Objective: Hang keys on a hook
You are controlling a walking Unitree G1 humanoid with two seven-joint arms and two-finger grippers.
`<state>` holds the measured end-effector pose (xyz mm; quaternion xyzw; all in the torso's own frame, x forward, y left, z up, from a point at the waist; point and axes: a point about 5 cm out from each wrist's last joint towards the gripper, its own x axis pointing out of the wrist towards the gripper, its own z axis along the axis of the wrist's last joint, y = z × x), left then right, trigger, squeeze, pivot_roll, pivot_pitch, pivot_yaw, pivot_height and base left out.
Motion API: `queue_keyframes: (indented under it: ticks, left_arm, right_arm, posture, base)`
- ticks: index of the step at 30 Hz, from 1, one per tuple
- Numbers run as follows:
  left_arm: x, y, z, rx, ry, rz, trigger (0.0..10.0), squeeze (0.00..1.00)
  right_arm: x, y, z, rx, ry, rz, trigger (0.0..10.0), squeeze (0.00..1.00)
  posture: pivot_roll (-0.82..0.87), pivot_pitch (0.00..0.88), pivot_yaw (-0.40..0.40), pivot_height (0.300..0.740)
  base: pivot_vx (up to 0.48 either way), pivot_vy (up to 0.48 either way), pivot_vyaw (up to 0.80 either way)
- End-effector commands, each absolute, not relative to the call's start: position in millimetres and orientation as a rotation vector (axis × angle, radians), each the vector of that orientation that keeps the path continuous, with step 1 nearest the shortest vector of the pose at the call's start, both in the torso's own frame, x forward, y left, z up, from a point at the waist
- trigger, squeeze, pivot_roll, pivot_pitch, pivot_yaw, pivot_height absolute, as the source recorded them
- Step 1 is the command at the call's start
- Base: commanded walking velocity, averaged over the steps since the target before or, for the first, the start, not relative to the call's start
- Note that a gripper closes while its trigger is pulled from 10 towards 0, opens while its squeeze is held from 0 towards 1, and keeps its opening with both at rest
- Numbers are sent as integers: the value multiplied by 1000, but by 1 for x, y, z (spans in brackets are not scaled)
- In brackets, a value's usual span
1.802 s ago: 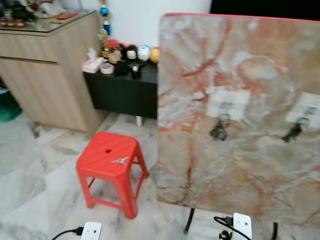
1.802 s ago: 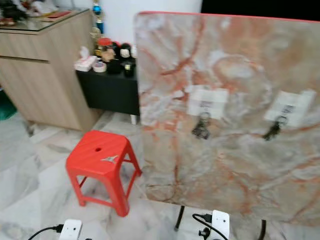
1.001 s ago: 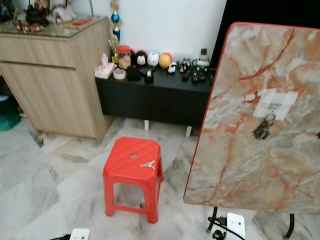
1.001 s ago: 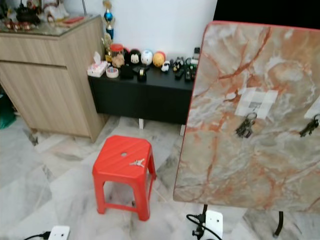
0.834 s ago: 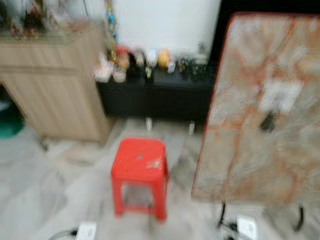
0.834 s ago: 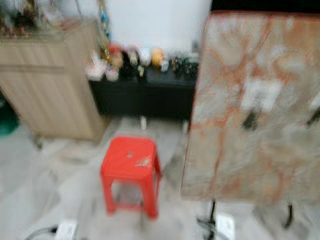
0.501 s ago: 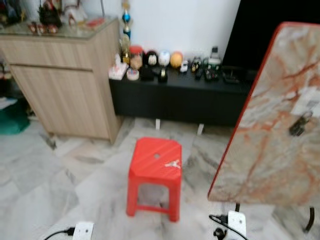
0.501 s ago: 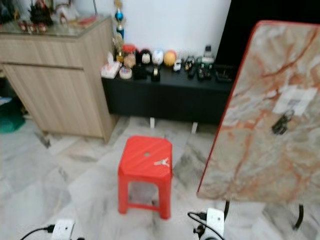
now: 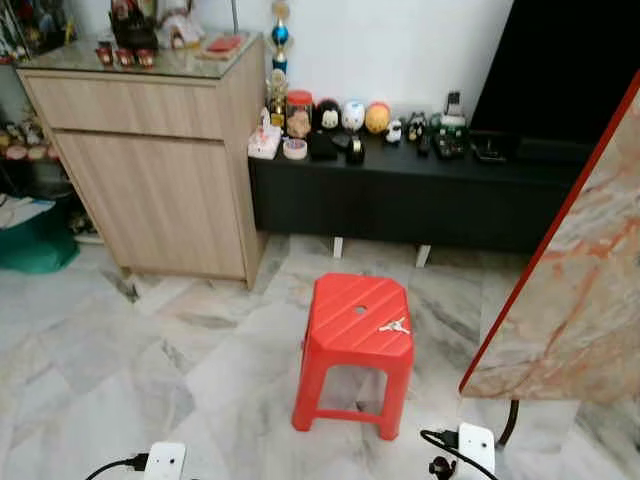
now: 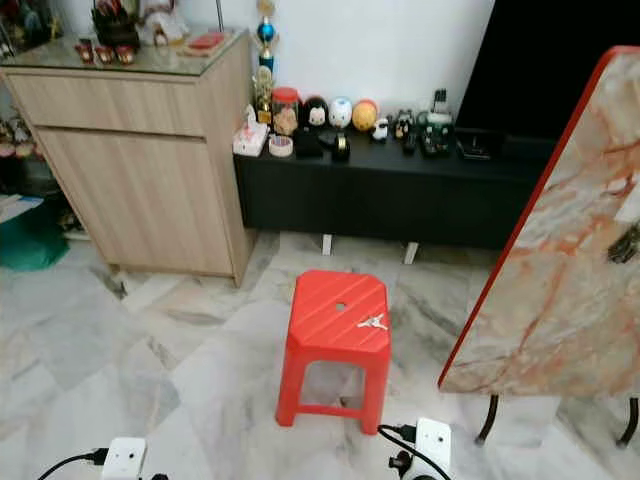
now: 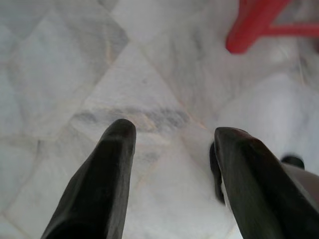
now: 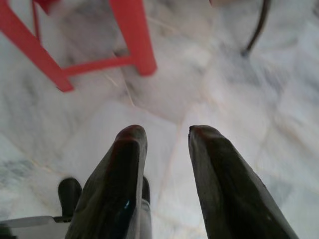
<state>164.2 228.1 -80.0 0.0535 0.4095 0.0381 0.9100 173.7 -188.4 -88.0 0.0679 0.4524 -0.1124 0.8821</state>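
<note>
A small bunch of keys [image 9: 395,325] lies on the top of a red plastic stool [image 9: 345,310] in the middle of the floor. To the right stands a tilted marble-patterned board [image 10: 560,280] with a red rim; another dark bunch of keys [image 10: 628,243] hangs on it at the picture's right edge. My left gripper [image 11: 174,137] hangs low over the marble floor, open and holding nothing, with a stool leg [image 11: 254,25] nearby. My right gripper [image 12: 167,132] is also open and bare over the floor, close to the stool's legs [image 12: 132,30].
A wooden cabinet [image 9: 150,160] stands at the left, a low black bench [image 9: 420,195] with figurines behind the stool. The white boxes [image 9: 165,462] [image 9: 475,445] with cables close to me are parts of my own arms. A green bin [image 9: 35,240] sits far left.
The camera has swung left and drawn back: the board has slid to the right edge of the view and the stool now sits in the centre. The keys on the stool stay put.
</note>
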Motion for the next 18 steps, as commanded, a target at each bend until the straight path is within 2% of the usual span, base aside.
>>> queue_keyframes:
  ticks: [1, 12, 18]
  left_arm:
    - [161, 226, -82, 100, 869, 64, 10000, 0]
    - [161, 225, -83, 99, 875, 61, 10000, 0]
    - [161, 224, -83, 99, 882, 55, 10000, 0]
  right_arm:
    - [174, -189, -88, 143, 941, -241, 10000, 0]
    - [174, -187, -88, 147, 949, -221, 10000, 0]
    - [173, -185, -89, 133, 959, -197, 10000, 0]
  posture:
    - [60, 0, -44, 740]
    - [61, 0, -47, 740]
    - [60, 0, -47, 740]
  base:
    - [0, 0, 0]
    - [0, 0, 0]
    - [323, 0, 0]
